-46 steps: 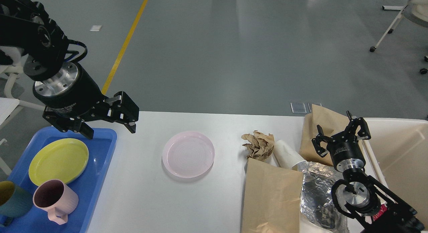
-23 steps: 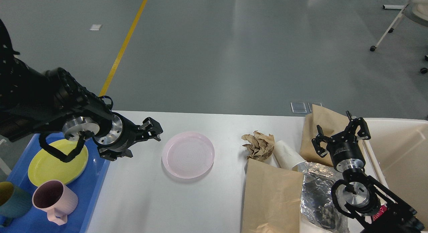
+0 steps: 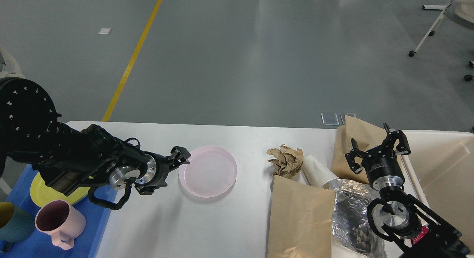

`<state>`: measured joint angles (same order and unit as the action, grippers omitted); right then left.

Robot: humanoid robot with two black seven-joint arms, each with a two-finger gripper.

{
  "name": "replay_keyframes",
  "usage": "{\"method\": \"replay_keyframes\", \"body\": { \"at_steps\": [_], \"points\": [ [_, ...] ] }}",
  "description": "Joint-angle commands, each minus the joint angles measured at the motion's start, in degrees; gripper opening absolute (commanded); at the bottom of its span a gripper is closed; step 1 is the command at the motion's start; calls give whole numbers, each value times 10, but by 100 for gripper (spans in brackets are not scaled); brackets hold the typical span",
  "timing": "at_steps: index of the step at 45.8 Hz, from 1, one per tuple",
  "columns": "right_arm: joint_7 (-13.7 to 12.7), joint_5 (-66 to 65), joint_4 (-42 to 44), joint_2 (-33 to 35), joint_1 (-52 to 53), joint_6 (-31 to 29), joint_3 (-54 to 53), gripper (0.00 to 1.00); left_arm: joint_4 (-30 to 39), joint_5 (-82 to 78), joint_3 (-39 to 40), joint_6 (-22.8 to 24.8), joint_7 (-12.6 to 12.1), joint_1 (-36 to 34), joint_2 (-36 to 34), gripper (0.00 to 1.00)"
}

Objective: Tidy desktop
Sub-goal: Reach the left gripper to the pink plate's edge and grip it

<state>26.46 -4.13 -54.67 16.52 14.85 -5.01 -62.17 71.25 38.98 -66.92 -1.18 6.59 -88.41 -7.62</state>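
The white desktop holds a pink plate left of centre. My left gripper lies low over the desktop with its tips near the plate's left rim; its fingers are open and do not grip the rim. My right gripper is open and empty, held above the rubbish at the right: a crumpled brown paper ball, a white paper cup, a flat brown paper bag, another brown bag and crinkled foil.
A blue tray at the left edge holds a yellow plate, a pink mug and a teal cup. A beige bin stands at the right edge. Grey floor lies beyond the table.
My left arm has swung down from above the blue tray and moved right, bringing its gripper toward the pink plate's left rim. The right arm has not moved.
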Motion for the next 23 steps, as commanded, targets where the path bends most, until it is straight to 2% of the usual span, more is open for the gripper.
{"method": "replay_keyframes", "body": {
  "at_steps": [1, 10, 16, 23],
  "points": [
    [0, 0, 0, 0, 0, 0, 0, 100, -50, -50, 43, 0, 2, 53, -10, 96],
    [0, 0, 0, 0, 0, 0, 0, 100, -117, -56, 67, 0, -1, 113, -13, 96],
    [0, 0, 0, 0, 0, 0, 0, 100, -165, -65, 119, 2, -3, 167, -14, 96],
    [0, 0, 0, 0, 0, 0, 0, 100, -204, -93, 135, -1, -4, 203, 7, 95]
  ]
}}
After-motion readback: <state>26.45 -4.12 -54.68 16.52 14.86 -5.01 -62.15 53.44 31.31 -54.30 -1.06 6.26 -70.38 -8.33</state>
